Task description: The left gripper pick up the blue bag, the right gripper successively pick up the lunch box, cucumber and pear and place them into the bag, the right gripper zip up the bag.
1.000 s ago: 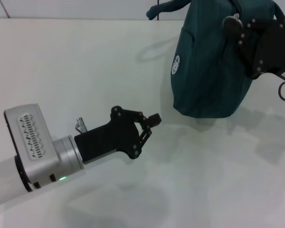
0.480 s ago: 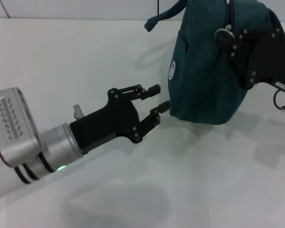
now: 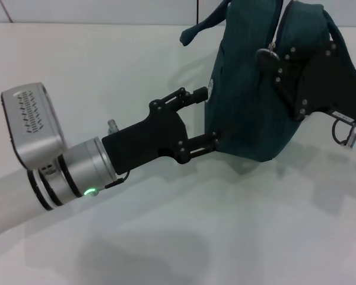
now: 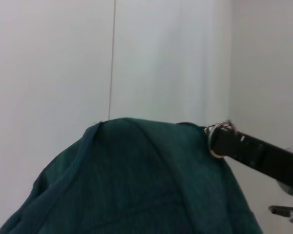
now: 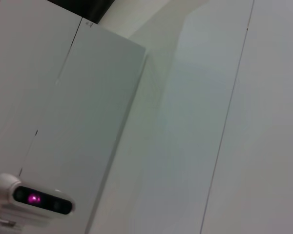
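Observation:
The blue bag (image 3: 249, 89) stands upright at the back right of the white table, with a white logo on its side and a strap hanging off its top. My left gripper (image 3: 206, 116) is open, one fingertip (image 3: 199, 93) high and the other low, both at the bag's left side. My right gripper (image 3: 273, 59) is shut on the bag's zipper pull. The bag also fills the lower part of the left wrist view (image 4: 136, 185), with the right arm behind it. The lunch box, cucumber and pear are out of view.
The white table (image 3: 107, 71) stretches to a pale wall at the back. The right wrist view shows only wall panels and a small white camera unit (image 5: 34, 199) with a magenta light.
My left gripper has opened and moved forward and right until its fingertips reach the bag's left side. The bag and my right gripper have shifted a little to the left.

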Available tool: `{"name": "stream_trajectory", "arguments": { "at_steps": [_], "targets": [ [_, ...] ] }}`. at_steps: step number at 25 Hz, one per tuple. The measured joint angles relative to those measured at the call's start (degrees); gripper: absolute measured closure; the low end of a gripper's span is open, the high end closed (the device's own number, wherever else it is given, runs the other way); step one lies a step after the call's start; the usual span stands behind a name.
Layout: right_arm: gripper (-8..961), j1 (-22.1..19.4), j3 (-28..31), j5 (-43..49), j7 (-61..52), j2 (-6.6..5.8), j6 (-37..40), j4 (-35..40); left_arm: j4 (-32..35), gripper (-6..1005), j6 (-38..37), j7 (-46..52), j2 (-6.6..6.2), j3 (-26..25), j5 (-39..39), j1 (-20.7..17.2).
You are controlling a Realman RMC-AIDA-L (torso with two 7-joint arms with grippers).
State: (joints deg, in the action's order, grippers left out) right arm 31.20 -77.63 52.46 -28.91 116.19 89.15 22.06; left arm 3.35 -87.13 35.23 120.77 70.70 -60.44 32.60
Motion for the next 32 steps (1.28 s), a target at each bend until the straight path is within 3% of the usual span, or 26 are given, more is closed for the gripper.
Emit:
{"name": "stream_trajectory", "arguments": {
  "at_steps": [4,8,19,29,32],
  "targets": [
    [945,0.0,-0.3,-0.1,0.0,0.00,0.2,-0.5,-1.2,207,0.6,0.2,-0.01,-0.1,2.1,0.8],
    [945,-0.4,-0.3,-0.1,0.0,0.00,0.4,-0.8,-1.3,333,1.7,-0.2,-0.01,0.1,2.7,1.0],
    [945,-0.5,-1.4,-0.1,-2.5,0.00,0.7,-1.8,-1.0,531,2.8,-1.6,-0.01,0.5,1.5,1.2],
    [944,-0.5,-1.3,0.3,-21.2,-0.64,0.3,-2.0,-1.3,901,3.6,-8.3,-0.01,0.3,1.9,0.7],
    [944,-0.5,-1.2,0.4,-26.9,-0.74,0.2,-2.0,-1.4,922,3.6,-9.6,-0.01,0.4,1.5,0.7]
  ]
}}
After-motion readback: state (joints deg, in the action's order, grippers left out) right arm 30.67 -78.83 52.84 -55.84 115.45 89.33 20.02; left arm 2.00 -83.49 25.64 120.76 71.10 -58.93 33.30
